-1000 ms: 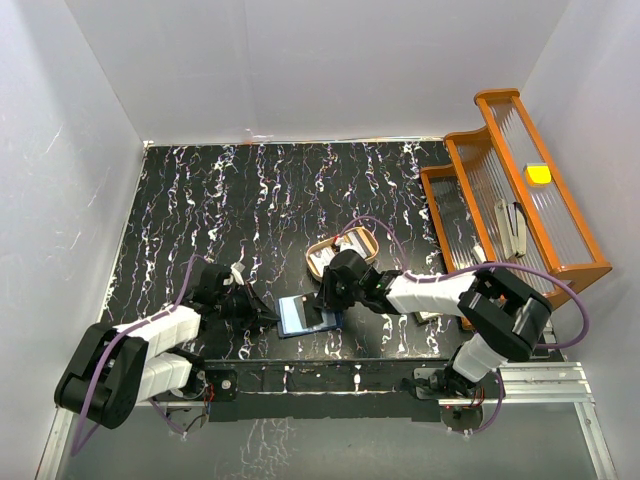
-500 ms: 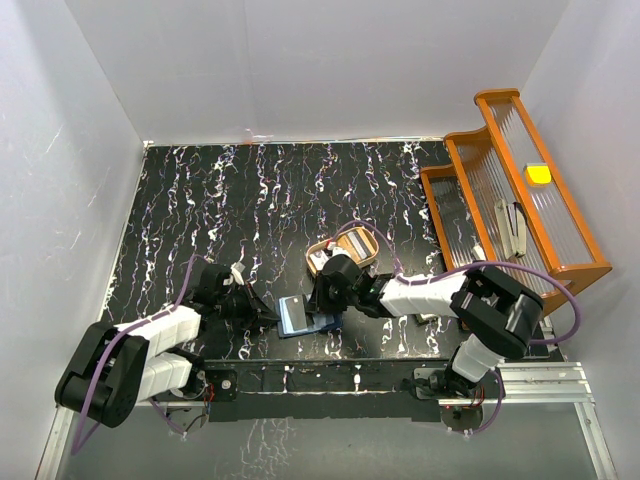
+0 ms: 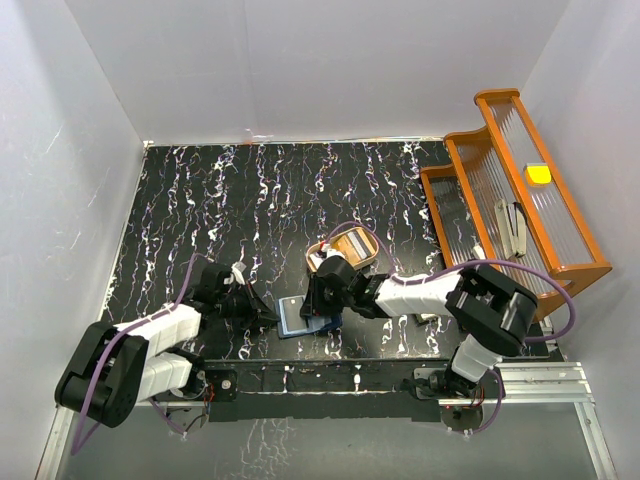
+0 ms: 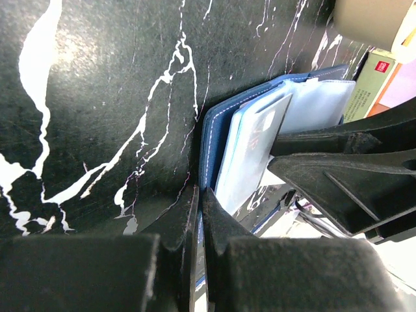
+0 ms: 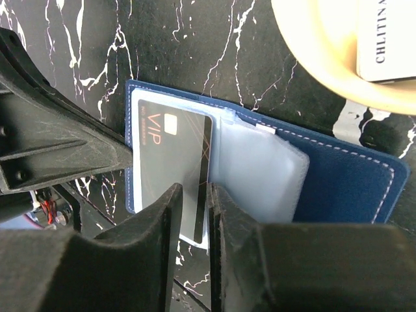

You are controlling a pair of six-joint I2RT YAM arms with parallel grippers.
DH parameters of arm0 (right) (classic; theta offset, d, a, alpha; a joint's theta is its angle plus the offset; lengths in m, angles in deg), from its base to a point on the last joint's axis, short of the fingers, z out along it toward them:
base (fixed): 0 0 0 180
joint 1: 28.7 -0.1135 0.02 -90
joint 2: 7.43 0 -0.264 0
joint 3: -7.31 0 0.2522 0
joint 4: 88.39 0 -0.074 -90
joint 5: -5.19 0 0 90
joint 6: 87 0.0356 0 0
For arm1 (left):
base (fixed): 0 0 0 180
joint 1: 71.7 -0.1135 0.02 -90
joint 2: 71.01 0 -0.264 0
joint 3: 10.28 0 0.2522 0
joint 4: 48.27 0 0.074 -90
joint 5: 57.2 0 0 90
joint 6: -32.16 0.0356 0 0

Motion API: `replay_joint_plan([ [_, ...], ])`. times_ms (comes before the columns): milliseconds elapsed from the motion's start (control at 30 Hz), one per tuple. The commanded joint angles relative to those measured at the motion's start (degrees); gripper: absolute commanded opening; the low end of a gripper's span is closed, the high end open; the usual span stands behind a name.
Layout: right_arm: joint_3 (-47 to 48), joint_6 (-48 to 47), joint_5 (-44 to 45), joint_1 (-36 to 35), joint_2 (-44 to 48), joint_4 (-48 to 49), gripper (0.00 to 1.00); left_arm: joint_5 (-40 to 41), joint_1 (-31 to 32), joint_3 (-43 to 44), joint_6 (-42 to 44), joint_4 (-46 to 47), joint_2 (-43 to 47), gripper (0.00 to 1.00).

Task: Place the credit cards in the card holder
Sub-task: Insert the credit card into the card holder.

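Observation:
The navy card holder [image 3: 298, 320] lies open on the black marbled table, pale clear sleeves facing up [image 5: 260, 172]. A dark grey credit card [image 5: 172, 156] marked VIP lies flat in its left sleeve. My left gripper [image 4: 200, 195] is shut on the card holder's left cover edge [image 4: 211, 140]. My right gripper [image 5: 195, 195] hovers over the card's right edge. Its jaws stand a narrow gap apart, and the card shows through that gap. In the top view the two grippers [image 3: 268, 312] [image 3: 316, 303] meet at the holder from either side.
A tan rounded tray [image 3: 322, 248] sits just behind the card holder and holds a white printed box [image 5: 387, 39]. An orange ribbed rack [image 3: 520, 190] stands at the right edge with a yellow item [image 3: 538, 173] on top. White walls enclose the table.
My right arm has slid slightly left over the holder. The left arm has kept still on the cover edge.

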Motion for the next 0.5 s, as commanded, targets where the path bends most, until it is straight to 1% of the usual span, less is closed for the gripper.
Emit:
replay_joint_plan([
  [0,3.5,-2.2,5.3,-0.4,3.8,-5.7,0.23,0.0,0.3,2.1,3.1,-4.4,-0.5,0.00],
  [167,8.3,-9.0,9.0,-0.2,7.2,-14.9,0.29,-2.7,0.3,2.9,4.7,-3.8,-0.3,0.00],
  [267,10.6,-12.6,11.9,0.6,8.1,-18.5,0.32,-4.0,0.2,3.3,5.0,-3.3,-0.7,0.00],
  [367,14.2,-17.0,14.7,1.6,7.5,-21.8,0.34,-4.4,0.3,3.2,4.8,-2.9,-1.0,0.00],
  [467,19.2,-21.3,18.5,2.9,4.8,-26.5,0.36,-5.2,0.3,3.1,4.7,-2.3,-1.6,0.00],
])
